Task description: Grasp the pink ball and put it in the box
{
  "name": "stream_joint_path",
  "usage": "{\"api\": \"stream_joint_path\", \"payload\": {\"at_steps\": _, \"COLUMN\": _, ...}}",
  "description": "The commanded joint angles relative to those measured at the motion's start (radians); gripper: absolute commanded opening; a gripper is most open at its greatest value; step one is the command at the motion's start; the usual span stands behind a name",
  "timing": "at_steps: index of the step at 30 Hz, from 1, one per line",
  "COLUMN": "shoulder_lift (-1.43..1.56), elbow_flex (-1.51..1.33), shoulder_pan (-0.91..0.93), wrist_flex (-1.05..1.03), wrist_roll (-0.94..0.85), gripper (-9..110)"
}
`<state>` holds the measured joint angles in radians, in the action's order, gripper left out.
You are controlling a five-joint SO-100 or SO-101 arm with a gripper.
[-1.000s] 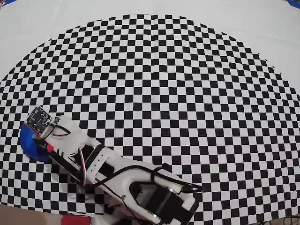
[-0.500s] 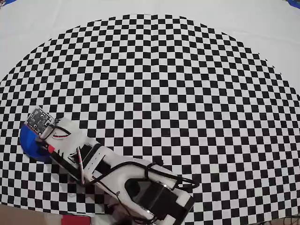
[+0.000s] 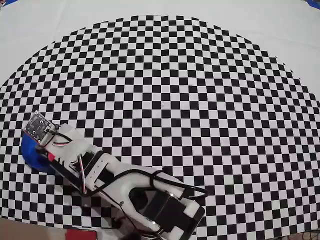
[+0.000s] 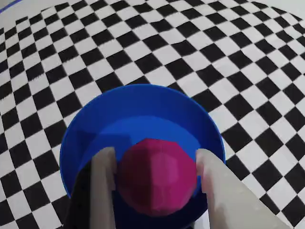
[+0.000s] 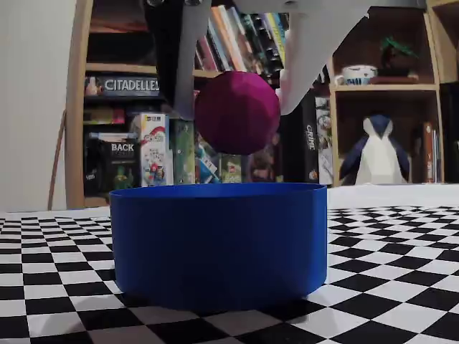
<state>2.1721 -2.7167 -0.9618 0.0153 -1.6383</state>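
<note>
The end effector (image 4: 155, 167) grips the pink ball (image 4: 157, 175) between both fingers, holding it above the blue box (image 5: 219, 244), evidently positioned for release inside.

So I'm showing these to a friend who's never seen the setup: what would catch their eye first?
Probably the pink ball, clamped between the jaws and hanging just above the blue box in the fixed view; the wrist view shows it centred over the box's opening. Next, the black-and-white checkered mat filling the overhead view, with the white arm stretched to its lower left. The bookshelf behind also stands out.
</note>
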Motion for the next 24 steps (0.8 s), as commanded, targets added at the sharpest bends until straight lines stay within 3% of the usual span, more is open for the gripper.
{"api": "stream_joint_path", "payload": {"at_steps": 1, "shoulder_lift": -0.009, "elbow_flex": 0.044, "shoulder_pan": -0.011, "wrist_flex": 0.018, "wrist_roll": 0.005, "gripper": 0}}
{"api": "stream_joint_path", "payload": {"at_steps": 24, "shoulder_lift": -0.063, "elbow_flex": 0.086, "shoulder_pan": -0.014, "wrist_flex": 0.018, "wrist_roll": 0.011, "gripper": 0}}
